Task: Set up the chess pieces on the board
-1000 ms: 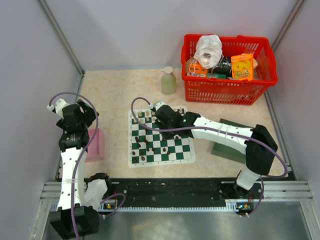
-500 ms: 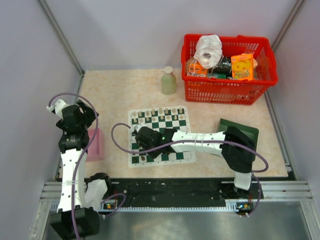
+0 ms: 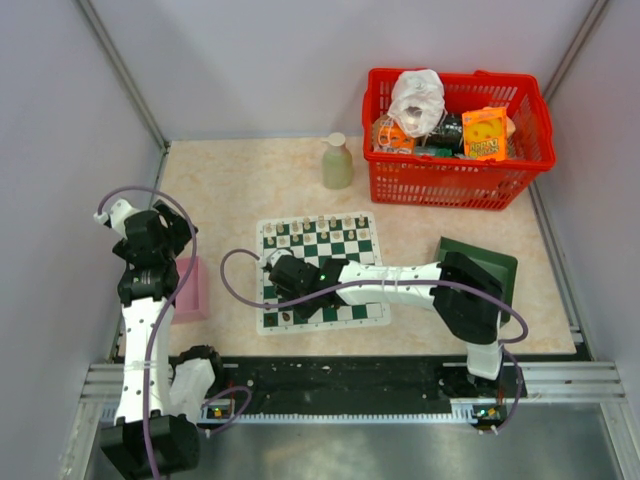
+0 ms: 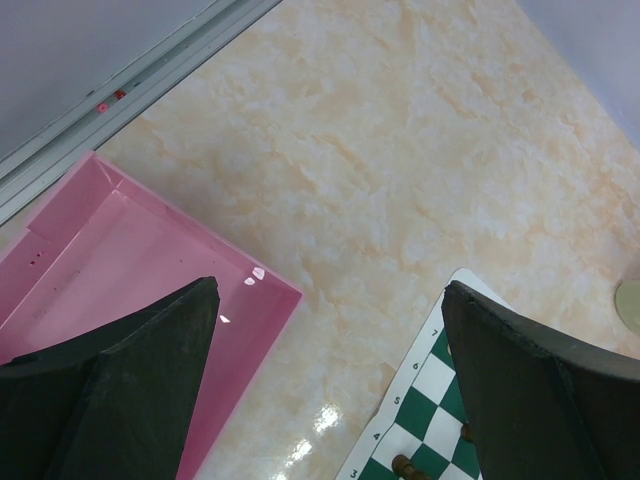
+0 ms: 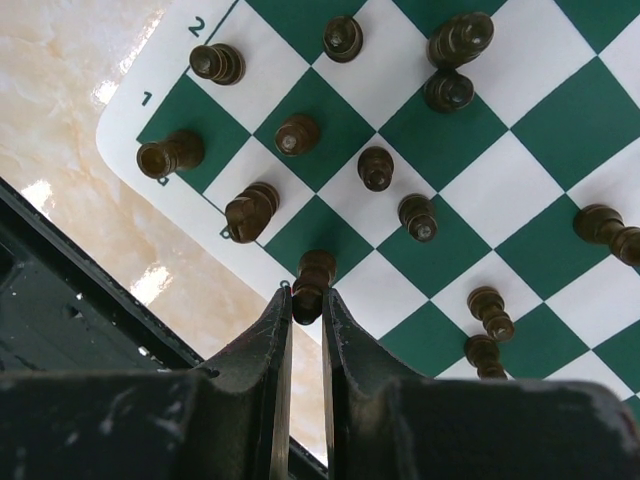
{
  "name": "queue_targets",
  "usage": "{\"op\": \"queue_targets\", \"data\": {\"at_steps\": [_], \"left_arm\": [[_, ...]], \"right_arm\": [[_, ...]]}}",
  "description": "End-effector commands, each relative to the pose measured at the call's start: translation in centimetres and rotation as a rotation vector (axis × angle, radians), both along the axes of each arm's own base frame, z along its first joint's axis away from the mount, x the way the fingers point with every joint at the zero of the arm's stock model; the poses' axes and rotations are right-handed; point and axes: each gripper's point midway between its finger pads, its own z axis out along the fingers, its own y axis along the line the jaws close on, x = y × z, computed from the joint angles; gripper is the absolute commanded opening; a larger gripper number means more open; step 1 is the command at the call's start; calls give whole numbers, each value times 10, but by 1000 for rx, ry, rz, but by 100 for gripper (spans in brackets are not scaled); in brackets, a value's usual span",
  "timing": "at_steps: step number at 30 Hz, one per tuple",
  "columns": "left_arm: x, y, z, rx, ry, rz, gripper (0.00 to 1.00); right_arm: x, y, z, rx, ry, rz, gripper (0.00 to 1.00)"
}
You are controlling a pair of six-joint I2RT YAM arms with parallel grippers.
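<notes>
At the board's (image 3: pixel 352 250) near edge, come from farther back, right gripper (image 5: pixel 300 300) pinches dark piece (image 5: pixel 313 278); left gripper (image 4: pixel 330 290) gapes.

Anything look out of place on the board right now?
Yes: the dark pieces near the board's numbered corner stand in two rows, but others farther in are scattered, and two crowd together. The right gripper pinches another at the board's edge.

left gripper (image 4: pixel 330 288) wide, right gripper (image 5: pixel 305 293) clamped (outstretched)
</notes>
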Motion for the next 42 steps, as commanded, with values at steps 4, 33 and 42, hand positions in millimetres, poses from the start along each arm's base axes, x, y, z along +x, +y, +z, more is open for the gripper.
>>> {"op": "queue_targets", "data": {"at_steps": [4, 33, 42], "left_arm": [[3, 5, 8, 17, -37, 14, 99], [6, 3, 9, 7, -45, 2, 99], [5, 3, 8, 10, -39, 2, 99]], "right_arm": [[5, 22, 8, 68, -13, 1, 11], [6, 15, -11, 39, -21, -19, 17], [4, 17, 5, 74, -24, -4, 31]]}}
